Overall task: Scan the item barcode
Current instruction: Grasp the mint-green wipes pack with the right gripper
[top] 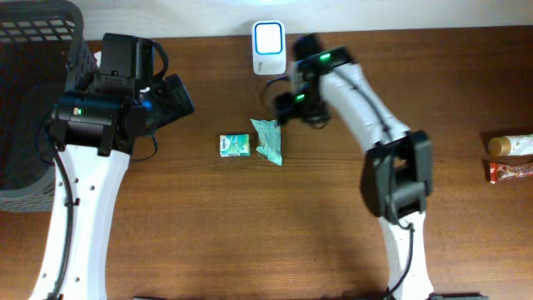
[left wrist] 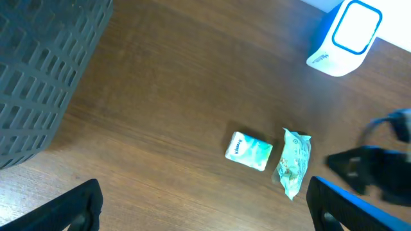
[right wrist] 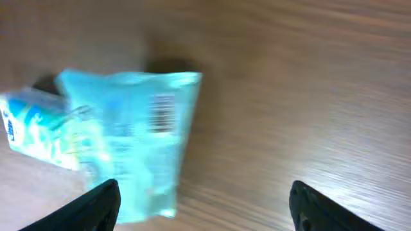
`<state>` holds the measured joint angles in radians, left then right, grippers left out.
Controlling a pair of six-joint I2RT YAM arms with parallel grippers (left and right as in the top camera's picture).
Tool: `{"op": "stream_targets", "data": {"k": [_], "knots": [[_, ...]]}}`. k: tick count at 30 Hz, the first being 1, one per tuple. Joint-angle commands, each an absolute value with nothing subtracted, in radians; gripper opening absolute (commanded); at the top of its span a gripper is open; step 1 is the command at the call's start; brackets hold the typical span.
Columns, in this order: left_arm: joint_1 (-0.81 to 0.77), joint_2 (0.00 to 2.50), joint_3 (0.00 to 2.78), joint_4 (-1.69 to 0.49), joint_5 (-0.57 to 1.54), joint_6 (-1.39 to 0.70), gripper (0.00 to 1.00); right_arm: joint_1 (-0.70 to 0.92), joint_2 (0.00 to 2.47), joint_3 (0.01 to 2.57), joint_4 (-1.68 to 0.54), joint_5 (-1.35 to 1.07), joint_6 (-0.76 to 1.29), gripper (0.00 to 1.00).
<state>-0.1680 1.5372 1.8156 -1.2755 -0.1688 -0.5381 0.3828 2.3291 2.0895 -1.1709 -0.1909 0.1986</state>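
Left gripper [top: 178,97] gapes wide and empty, with the goods well off to its right. A green-white pack [top: 235,145] lies just beside the teal pouch [top: 268,140]. The pouch is crinkled and flat on the table [top: 250,233], barcode [right wrist: 162,110] up, just ahead-left of the right gripper [right wrist: 204,208], whose jaws are spread and hold nothing.

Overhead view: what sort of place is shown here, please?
Probably a mock shop checkout on a wooden table: a white barcode scanner at the far edge, a green packet and a small box before it, and a dark plastic basket at the left.
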Motion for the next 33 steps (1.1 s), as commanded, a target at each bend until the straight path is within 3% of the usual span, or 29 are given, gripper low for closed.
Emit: {"op": "stream_targets", "data": {"k": [1,5,8,15,18,20,22,25,26,27,28,33], "knots": [[-0.167,1.534,1.818,-1.274,-0.17,-0.522,0.99,0.491,2.288,2.082,-1.15,-0.022,0.199,0.82],[-0.167,1.534,1.818,-1.274,-0.17,-0.522,0.99,0.591,2.313,2.075,-1.096,0.06,0.312,0.79],[-0.167,1.534,1.818,-1.274,-0.17,-0.522,0.99,0.623,2.332,2.073,-1.085,0.068,0.319,0.73],[-0.167,1.534,1.818,-1.274,-0.17,-0.522,0.99,0.65,2.397,2.068,-1.085,0.215,0.342,0.7],[-0.167,1.534,1.818,-1.274,-0.17,-0.522,0.99,0.651,2.423,2.068,-1.085,0.214,0.35,0.54],[-0.167,1.534,1.818,-1.274,-0.17,-0.522,0.99,0.651,2.427,2.068,-1.085,0.214,0.357,0.5],[-0.167,1.534,1.818,-1.274,-0.17,-0.522,0.99,0.651,2.427,2.068,-1.085,0.215,0.357,0.36],[-0.167,1.534,1.818,-1.274,-0.17,-0.522,0.99,0.636,2.42,2.09,-1.114,0.194,0.357,0.3],[-0.167,1.534,1.818,-1.274,-0.17,-0.522,0.99,0.613,2.418,2.123,-1.143,0.127,0.357,0.28],[-0.167,1.534,1.818,-1.274,-0.17,-0.522,0.99,0.579,2.416,2.161,-1.174,0.031,0.356,0.17],[-0.167,1.534,1.818,-1.274,-0.17,-0.522,0.99,0.551,2.416,2.183,-1.19,-0.052,0.344,0.13],[-0.167,1.534,1.818,-1.274,-0.17,-0.522,0.99,0.333,2.423,2.196,-1.262,-0.651,0.172,0.12]]}}
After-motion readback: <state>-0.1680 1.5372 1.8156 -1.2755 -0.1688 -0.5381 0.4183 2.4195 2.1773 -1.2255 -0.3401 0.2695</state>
